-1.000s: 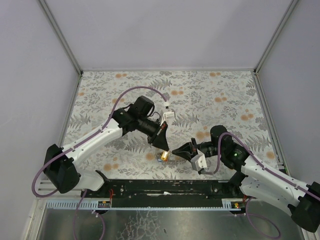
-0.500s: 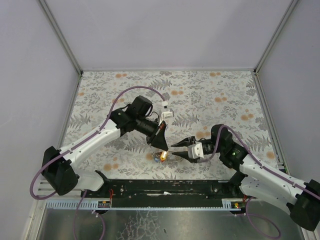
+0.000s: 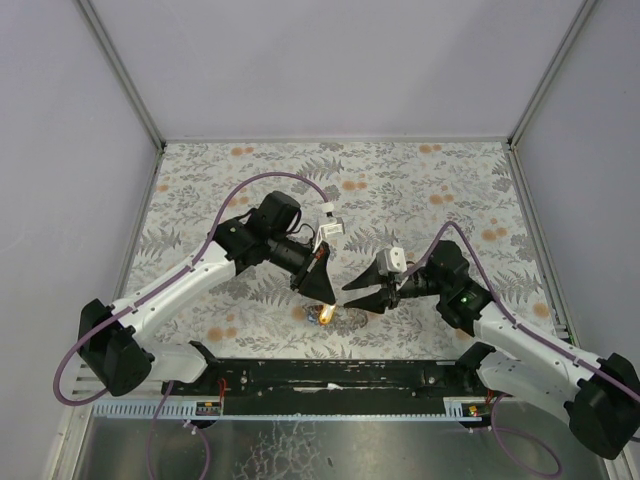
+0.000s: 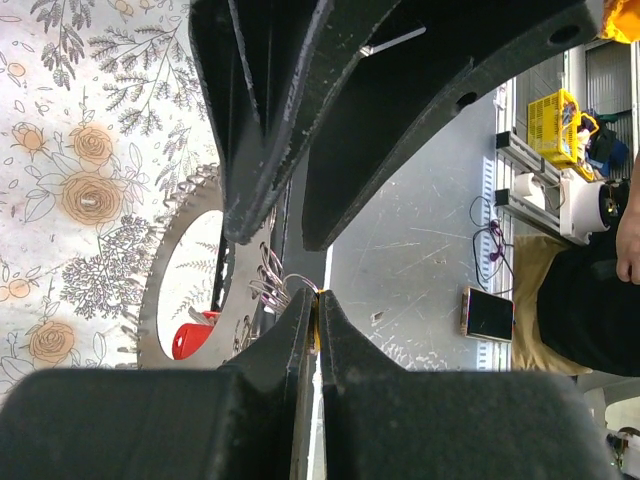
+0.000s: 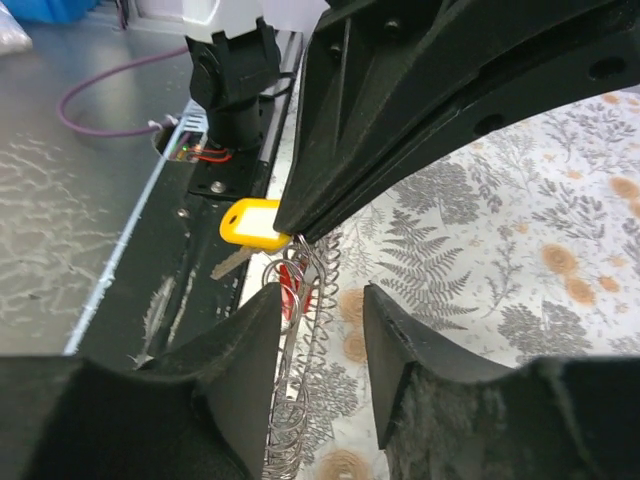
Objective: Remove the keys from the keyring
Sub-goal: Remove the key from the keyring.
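Item: keyring [image 3: 323,314], grey with a coiled edge, upright in the air over the middle of the bench [image 3: 420,190]. We record the left pincer [image 3: 321,292] clenched on its upper rim. The right pincer [image 3: 348,298] is released, jaws apart, just beside the ring. On the ring we note a yellow-tagged key [image 5: 253,222] and a red key [image 4: 190,338].
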